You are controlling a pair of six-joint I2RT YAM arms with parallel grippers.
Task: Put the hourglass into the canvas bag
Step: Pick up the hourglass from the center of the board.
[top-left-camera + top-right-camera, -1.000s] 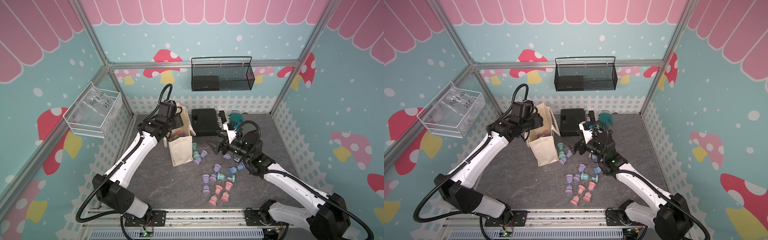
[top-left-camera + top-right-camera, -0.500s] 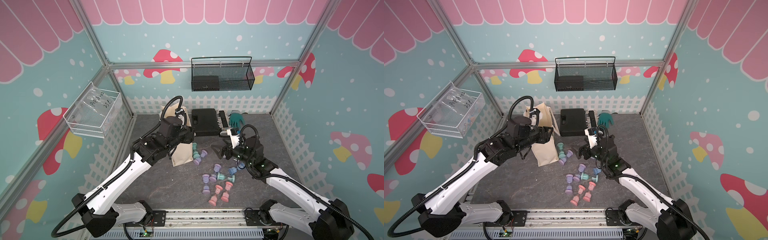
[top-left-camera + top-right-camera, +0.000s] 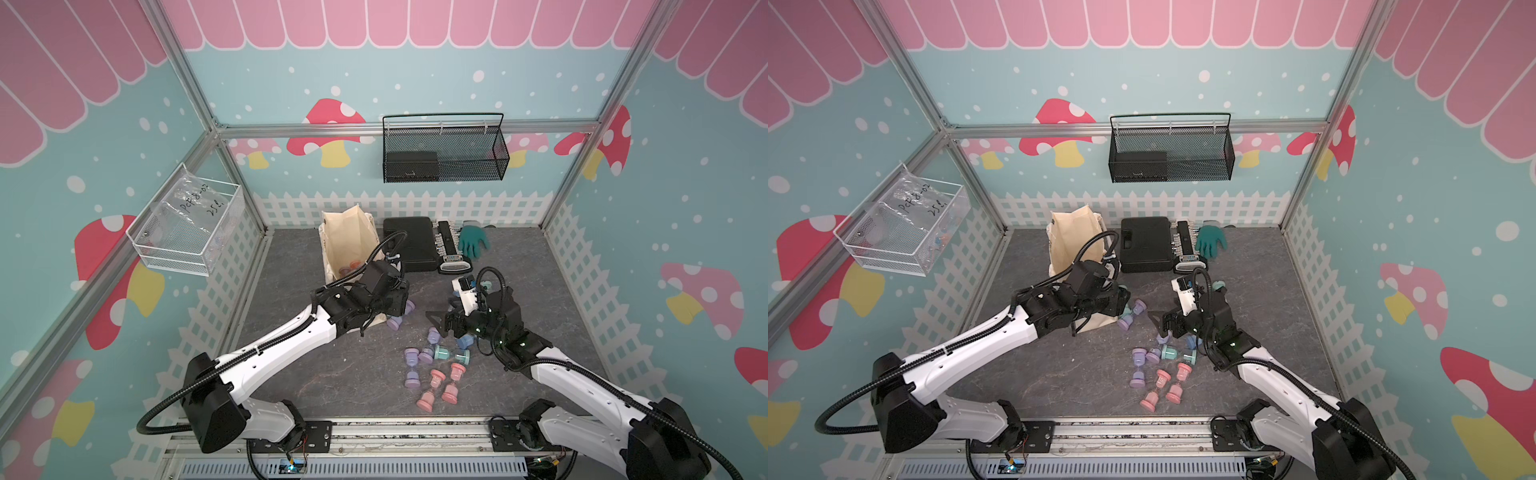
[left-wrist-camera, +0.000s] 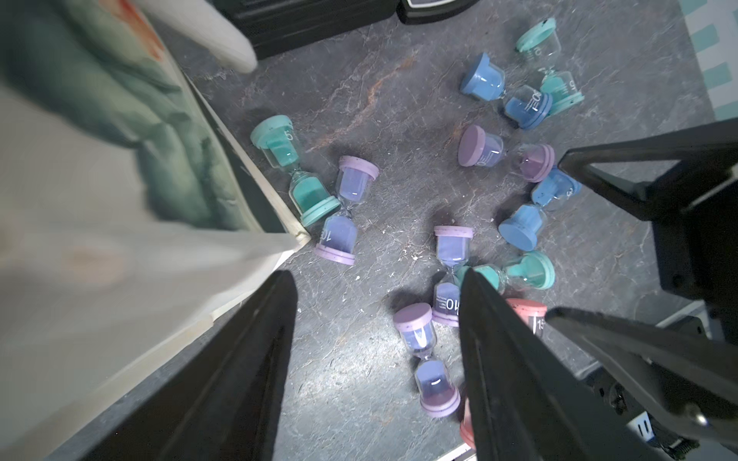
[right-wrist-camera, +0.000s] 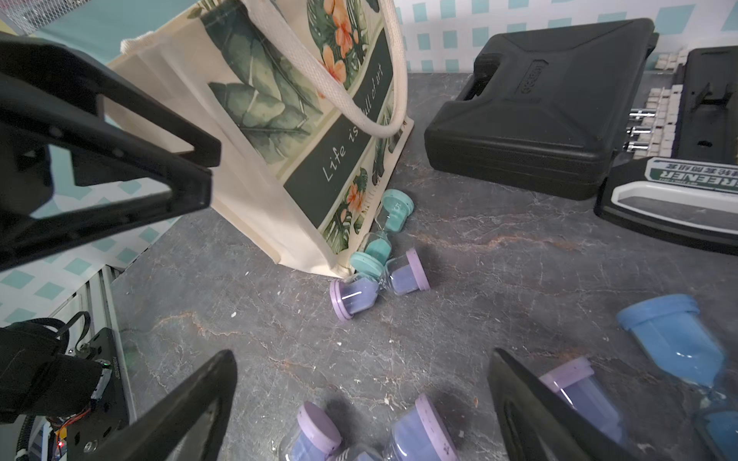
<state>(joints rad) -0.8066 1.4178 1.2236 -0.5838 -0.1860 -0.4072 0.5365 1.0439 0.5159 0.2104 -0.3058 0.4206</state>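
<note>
The canvas bag (image 3: 345, 237) stood upright with its mouth open upward. The left arm (image 3: 282, 338) reached across above the near part of the mouth, so only the far part lay clear from above. A teal hourglass (image 4: 295, 175) and a purple hourglass (image 4: 347, 207) lay against the bag's near corner and blocked a low approach there. Between that pair and the scattered hourglasses (image 3: 441, 354) ran a strip of bare tabletop (image 4: 391, 191). The left pincer (image 4: 375, 275) hung over that strip, empty, jaws apart. The right pincer (image 5: 363, 355), spread wide, crowded the cluster's far edge. A narrow bare gap separated the bag's printed side from the black case (image 3: 409, 243). The ground toward the front rail lay open.
</note>
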